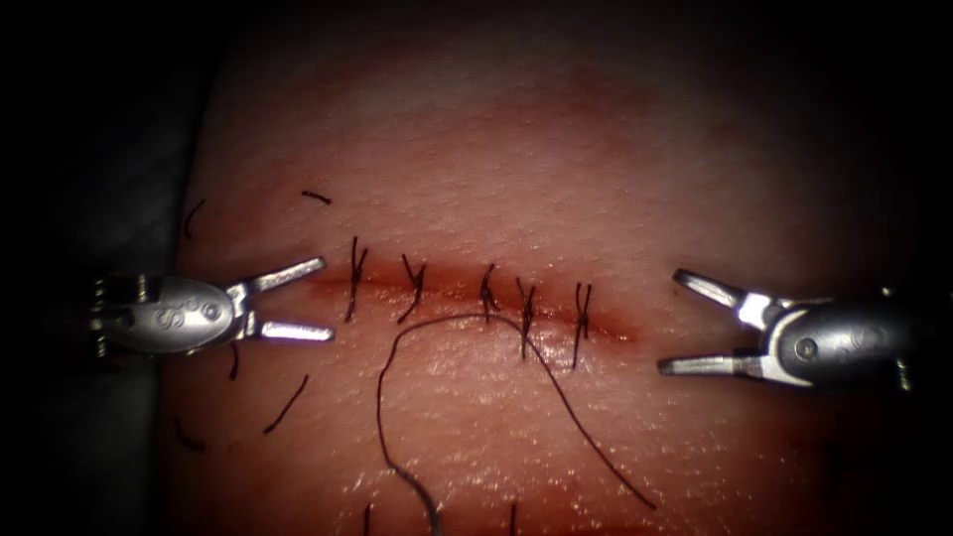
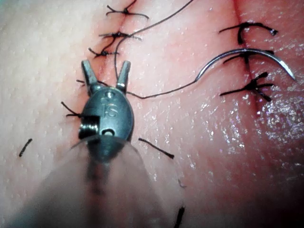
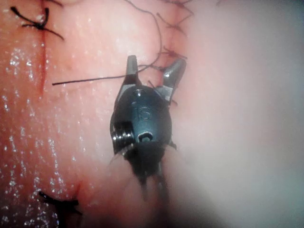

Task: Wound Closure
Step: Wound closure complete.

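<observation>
The cut [image 1: 447, 288] runs crosswise over the tissue [image 1: 556, 159], held by several dark stitches [image 1: 524, 313]. My left tool [image 1: 327, 299] stands at the cut's left end, jaws open and holding nothing; its jaws [image 2: 106, 62] are spread just short of the stitches. My right tool [image 1: 670, 322] sits past the cut's right end, also open and empty, its jaws [image 3: 156, 60] apart over the tissue. A loose thread [image 1: 378, 407] arcs from the stitches toward the near edge. The curved needle [image 2: 247, 49] lies free on the tissue, thread attached, held by neither tool.
Short cut ends of thread [image 1: 288, 402] lie scattered around the left tool, with others [image 1: 318, 197] beyond the cut. A second stitched line [image 2: 254, 88] runs beside the needle. Red fluid [image 1: 606, 328] tints the cut's edges. Dark background borders the tissue on the left.
</observation>
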